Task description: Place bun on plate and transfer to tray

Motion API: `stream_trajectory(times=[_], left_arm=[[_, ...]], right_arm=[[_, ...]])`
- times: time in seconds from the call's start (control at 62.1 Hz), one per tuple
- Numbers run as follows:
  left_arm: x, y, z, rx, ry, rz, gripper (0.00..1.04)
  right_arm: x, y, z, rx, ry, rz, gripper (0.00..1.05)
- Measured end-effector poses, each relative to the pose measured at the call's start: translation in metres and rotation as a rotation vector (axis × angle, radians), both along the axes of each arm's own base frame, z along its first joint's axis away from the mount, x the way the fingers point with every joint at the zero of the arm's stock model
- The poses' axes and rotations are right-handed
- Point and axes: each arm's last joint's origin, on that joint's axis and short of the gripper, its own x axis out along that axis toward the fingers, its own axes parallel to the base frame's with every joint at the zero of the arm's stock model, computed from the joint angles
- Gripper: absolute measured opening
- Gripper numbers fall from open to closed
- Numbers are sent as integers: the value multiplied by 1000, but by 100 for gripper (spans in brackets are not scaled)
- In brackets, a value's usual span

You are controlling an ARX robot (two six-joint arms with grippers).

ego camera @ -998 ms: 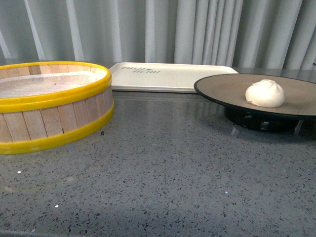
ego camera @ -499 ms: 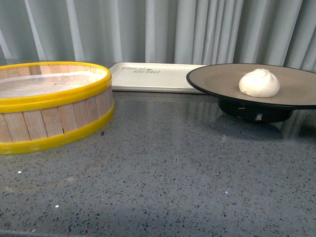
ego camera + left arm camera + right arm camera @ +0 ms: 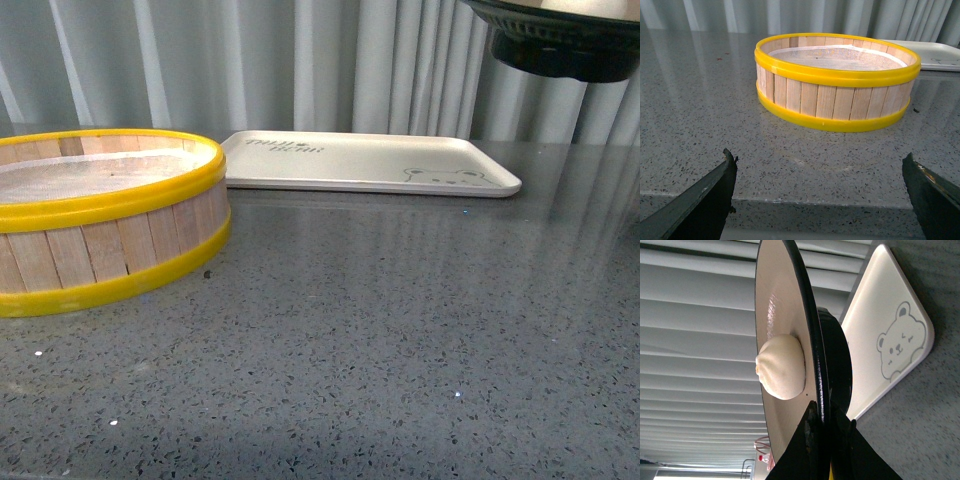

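The plate (image 3: pixel 568 40) hangs high at the front view's top right, with its black foot, rim and a strip of its inside with the bun's lower part showing there. In the right wrist view my right gripper (image 3: pixel 822 417) is shut on the plate's black rim (image 3: pixel 812 340), and the white pleated bun (image 3: pixel 781 367) rests on its tan inside. The cream tray (image 3: pixel 370 160) lies flat at the back of the table, below and left of the plate; its bear print (image 3: pixel 897 345) shows beyond the plate's foot. My left gripper (image 3: pixel 818 162) stands open near the table's front edge, nothing between its fingers.
A yellow-rimmed wooden steamer basket (image 3: pixel 100 215) stands at the left of the grey speckled table, straight ahead of the left gripper (image 3: pixel 835 85). A corner of the tray (image 3: pixel 935 50) shows behind it. Grey curtains close off the back.
The plate with the bun has risen from the table to the top of the front view. Only the bun's lower part still shows in that view and the whole tray is now uncovered.
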Motion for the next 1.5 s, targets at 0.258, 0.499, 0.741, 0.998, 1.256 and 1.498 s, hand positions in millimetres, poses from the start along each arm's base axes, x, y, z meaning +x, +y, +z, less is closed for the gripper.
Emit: stream_trajectory(times=[0.258,0.499,0.741,0.998,1.256,1.498], left_arm=[[0,0,0,0,0,0,98],[0,0,0,0,0,0,98],[0,0,0,0,-1,0,98],[0,0,0,0,0,0,98],[0,0,0,0,0,0,98],[0,0,0,0,0,0,98]], right_arm=[[68,27,14,30,97,33,3],[120,26,-15,69,289,-40,3],[148,51,-2,46,261,42,3],[191,61,-28,-5,297,97,3],[190,66,-49,-59,297,99,3],[185,83,-52,-76,287,144,3]])
